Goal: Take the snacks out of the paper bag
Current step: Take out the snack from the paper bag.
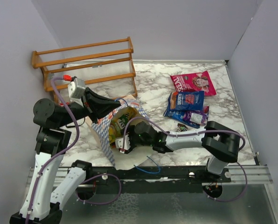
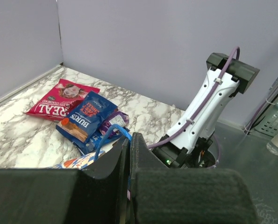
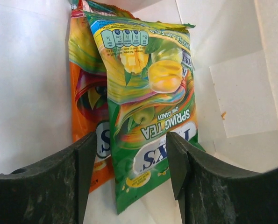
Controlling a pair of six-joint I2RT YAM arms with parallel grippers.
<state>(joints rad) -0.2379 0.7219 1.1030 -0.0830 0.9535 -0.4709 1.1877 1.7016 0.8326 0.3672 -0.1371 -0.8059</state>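
Evidently the paper bag [image 1: 103,130] lies on its side just to the 9 o'clock side of the middle of the desk [image 1: 153,91], with its mouth facing roughly 3 o'clock so that an arm can reach in level instead of from above. The left pincer [image 2: 130,147] sits at the 12 o'clock edge of that mouth. Its fingers are pressed together on the blue cord handle [image 2: 108,135] at the rim, and my guess is that this pins the bag in place and props the paper up so the opening does not sag shut. The right pincer [image 3: 131,140] is inside the bag with white paper walls on both sides. Its fingers stand apart, straddling the lower end of a green candy pack [image 3: 148,116] without touching it, ready to close across the pack's width. An orange pack [image 3: 82,98] lies partly under the green one at its 9 o'clock side, so a careless squeeze could catch both. At least five packets are already out, toward 2 o'clock from the bag: a pink packet [image 1: 193,82] farthest away, two overlapping blue packets [image 1: 185,101] nearer, a purple packet [image 1: 196,116] tucked against the blue ones, and a small packet close to the right arm. Most are well clear of the mouth, probably so that new arrivals do not pile up there. The job looks partly done.
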